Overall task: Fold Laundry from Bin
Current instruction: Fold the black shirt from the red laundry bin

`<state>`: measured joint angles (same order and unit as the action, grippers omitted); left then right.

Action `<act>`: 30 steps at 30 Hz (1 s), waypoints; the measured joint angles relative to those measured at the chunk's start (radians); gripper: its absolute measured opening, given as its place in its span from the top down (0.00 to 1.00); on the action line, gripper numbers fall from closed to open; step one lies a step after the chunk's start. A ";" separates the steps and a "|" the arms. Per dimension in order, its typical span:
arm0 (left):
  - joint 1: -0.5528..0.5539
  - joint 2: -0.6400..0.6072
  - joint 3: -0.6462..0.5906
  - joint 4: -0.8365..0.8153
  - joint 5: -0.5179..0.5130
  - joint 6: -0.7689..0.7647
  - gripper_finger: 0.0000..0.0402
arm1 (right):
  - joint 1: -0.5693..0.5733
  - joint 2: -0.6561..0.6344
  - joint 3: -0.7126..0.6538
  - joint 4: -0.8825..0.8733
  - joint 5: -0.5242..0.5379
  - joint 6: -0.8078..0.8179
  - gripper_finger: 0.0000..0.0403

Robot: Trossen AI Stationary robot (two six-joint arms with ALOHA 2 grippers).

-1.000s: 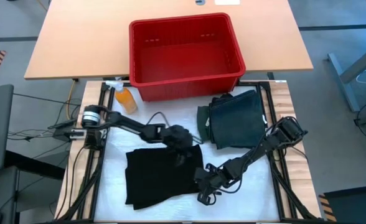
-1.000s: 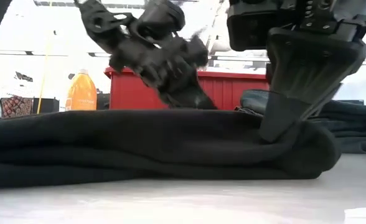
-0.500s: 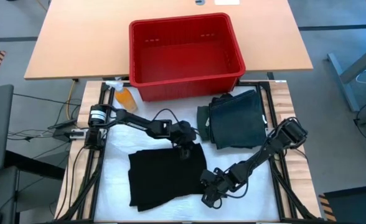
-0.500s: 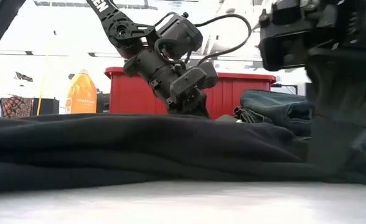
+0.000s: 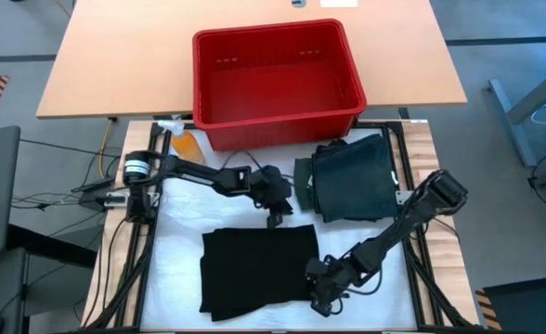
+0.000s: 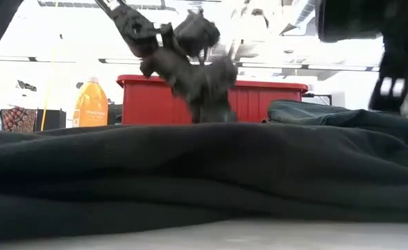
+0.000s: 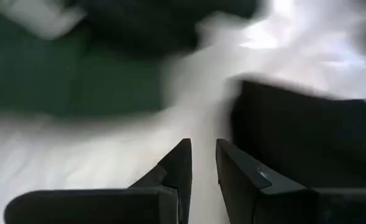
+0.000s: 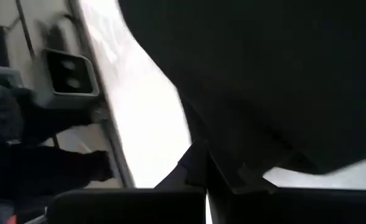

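The black soft garment point(image 5: 259, 269) lies flat as a rough square on the white-covered bench point(image 5: 175, 246), in front of the empty red ribbed plastic bin point(image 5: 278, 79). It looks laid out for folding, and its right edge is where the work is. The right tool point(image 5: 321, 295) sits low at the garment's near right corner, its fingers pressed together on the black cloth, a pinch that seems meant to lift or tuck that edge. The left tool point(image 5: 275, 215) hangs just beyond the far edge, fingers narrowly parted and holding nothing, apparently clear of the cloth. To the right a dark green and navy folded pile point(image 5: 352, 181) rests apart, seemingly done. A small orange spray bottle point(image 5: 186, 144) stands beside the bin's left corner.
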<state>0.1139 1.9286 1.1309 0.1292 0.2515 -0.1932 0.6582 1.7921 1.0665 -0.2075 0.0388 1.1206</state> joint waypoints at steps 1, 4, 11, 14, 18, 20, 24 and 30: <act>0.001 -0.024 0.000 -0.001 0.059 0.016 0.85 | 0.000 -0.020 0.000 -0.010 0.014 -0.001 0.96; -0.015 -0.086 -0.008 -0.007 0.239 0.054 0.85 | 0.010 -0.077 0.000 -0.037 0.071 -0.003 0.96; -0.133 -0.088 -0.021 -0.210 0.254 0.135 0.85 | 0.023 -0.166 0.002 -0.054 0.280 -0.015 0.96; -0.174 -0.063 -0.022 -0.256 0.121 0.167 0.85 | 0.019 -0.157 0.002 -0.050 0.329 -0.022 0.96; -0.183 -0.045 -0.021 -0.254 0.006 0.151 0.85 | -0.004 -0.098 0.002 -0.041 0.332 -0.022 0.96; -0.176 -0.043 -0.021 -0.282 -0.032 0.147 0.85 | -0.016 -0.056 0.002 -0.042 0.323 -0.022 0.96; -0.161 -0.043 -0.020 -0.360 -0.109 0.148 0.85 | -0.032 0.004 0.002 -0.039 0.208 0.006 0.96; -0.134 -0.048 -0.019 -0.448 -0.187 0.144 0.85 | -0.014 0.017 0.002 -0.040 0.144 0.016 0.96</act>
<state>-0.0199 1.8808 1.1114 -0.3191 0.0646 -0.0488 0.6445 1.8088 1.0684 -0.2479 0.1832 1.1363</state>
